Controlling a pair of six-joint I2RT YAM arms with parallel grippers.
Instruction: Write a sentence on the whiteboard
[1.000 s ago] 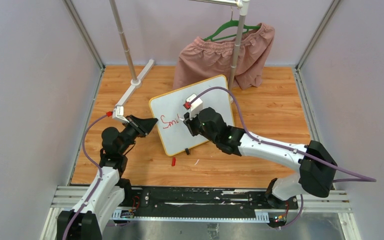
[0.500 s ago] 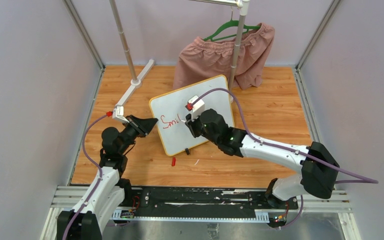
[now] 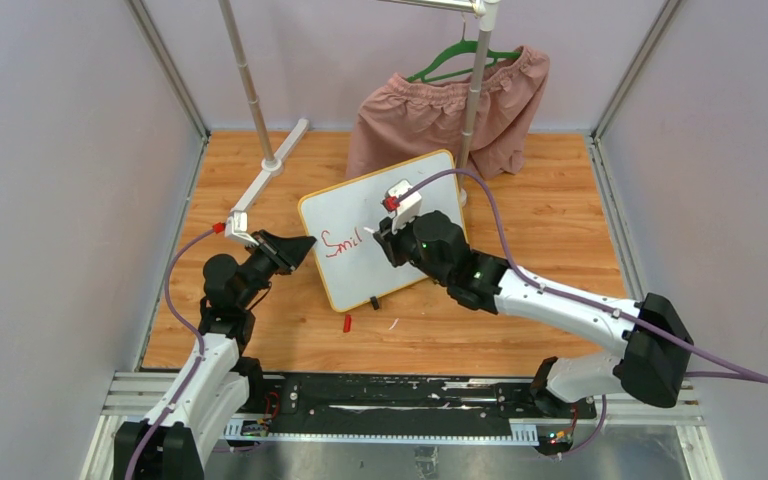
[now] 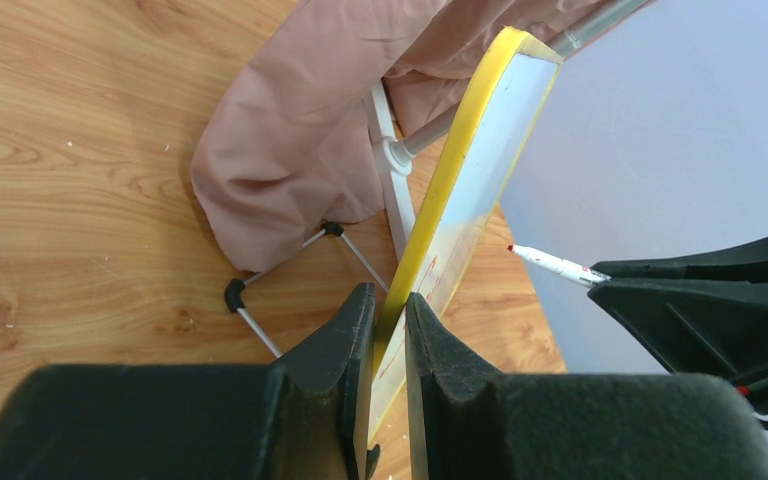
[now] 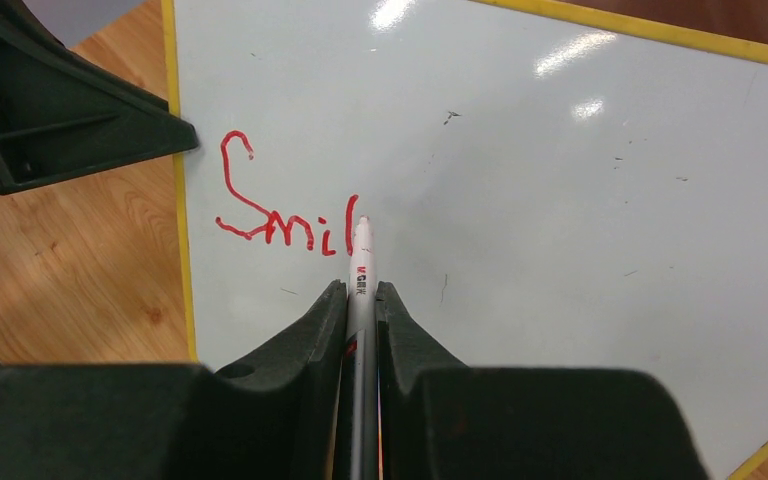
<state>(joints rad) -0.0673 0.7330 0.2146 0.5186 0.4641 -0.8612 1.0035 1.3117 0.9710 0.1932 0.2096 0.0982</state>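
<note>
Wooden desk, whiteboard propped up mid-desk, your left hand pinching its yellow edge. Right hand is clamped on the red marker, tip at the sentence (only "Smil" written). Go light on pressure and brace the board for the "e".

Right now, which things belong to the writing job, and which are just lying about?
In use: whiteboard, clamped at its edge by the left gripper; red marker in the right gripper; the red letters "Smil" written so far.
Lying about: pink shorts on a green hanger; metal clothes rack; small red piece on the table.
</note>
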